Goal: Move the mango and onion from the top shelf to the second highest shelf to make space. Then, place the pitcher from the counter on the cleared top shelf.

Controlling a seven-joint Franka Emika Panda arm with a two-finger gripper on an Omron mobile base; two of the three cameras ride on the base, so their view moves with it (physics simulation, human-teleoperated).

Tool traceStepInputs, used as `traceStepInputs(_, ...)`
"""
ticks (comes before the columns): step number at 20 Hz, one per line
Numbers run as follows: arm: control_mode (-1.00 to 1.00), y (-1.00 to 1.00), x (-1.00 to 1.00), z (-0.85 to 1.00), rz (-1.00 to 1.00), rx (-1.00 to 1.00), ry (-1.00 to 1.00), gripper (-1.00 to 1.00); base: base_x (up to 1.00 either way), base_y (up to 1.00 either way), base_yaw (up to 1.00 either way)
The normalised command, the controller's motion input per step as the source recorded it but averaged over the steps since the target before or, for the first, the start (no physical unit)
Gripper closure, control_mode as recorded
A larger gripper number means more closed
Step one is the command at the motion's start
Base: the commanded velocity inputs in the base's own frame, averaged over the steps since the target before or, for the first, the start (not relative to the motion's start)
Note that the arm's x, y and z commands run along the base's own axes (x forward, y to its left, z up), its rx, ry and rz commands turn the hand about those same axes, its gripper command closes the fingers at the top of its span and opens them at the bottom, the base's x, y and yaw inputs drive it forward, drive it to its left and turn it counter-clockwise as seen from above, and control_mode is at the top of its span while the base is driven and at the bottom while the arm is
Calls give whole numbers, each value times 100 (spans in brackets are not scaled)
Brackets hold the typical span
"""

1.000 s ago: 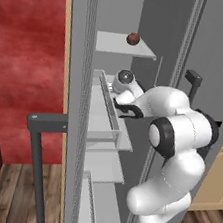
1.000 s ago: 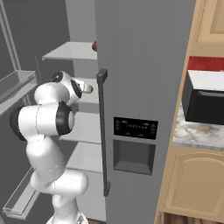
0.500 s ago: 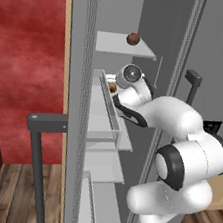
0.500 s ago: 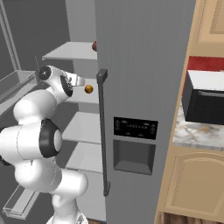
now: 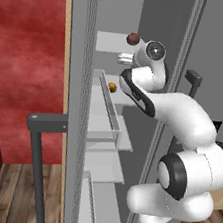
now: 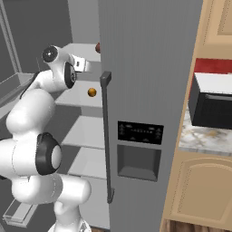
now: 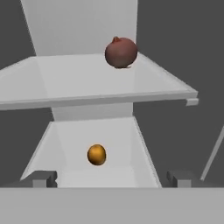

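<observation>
Closest to where I stand, the white arm reaches into the open fridge, and its gripper (image 7: 111,179) sits with the two fingertips spread wide and nothing between them. Just past the tips lies the second highest shelf (image 7: 127,135), with the mango (image 7: 96,155) resting alone near its front, apart from either finger. Above and further back is the top shelf (image 7: 78,83), and the onion (image 7: 121,52) sits on its right side, about midway to the back wall. From the side the same order shows: mango (image 5: 112,87) low, onion (image 5: 133,38) high, with the hand at about the upper shelf's level beside them. By my reckoning the mango is dealt with and the onion comes next. The risk I see is the reach: the onion is about halfway back on the shelf, and a round thing nudged by one finger before both close could roll to the wall or off the edge. The hand could also clip the shelf's front lip going in, or drop low and knock the mango.
</observation>
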Motion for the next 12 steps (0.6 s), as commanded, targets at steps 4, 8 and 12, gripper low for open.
traceStepInputs(4, -100, -32, 2, 67, 0, 2, 0, -100, 0, 0, 0)
traceStepInputs(8, -100, -4, 35, 21, -1, 0, 2, -100, 0, 0, 0)
traceStepInputs(12, -100, 5, 57, 0, 0, 0, 2, -100, 0, 0, 0)
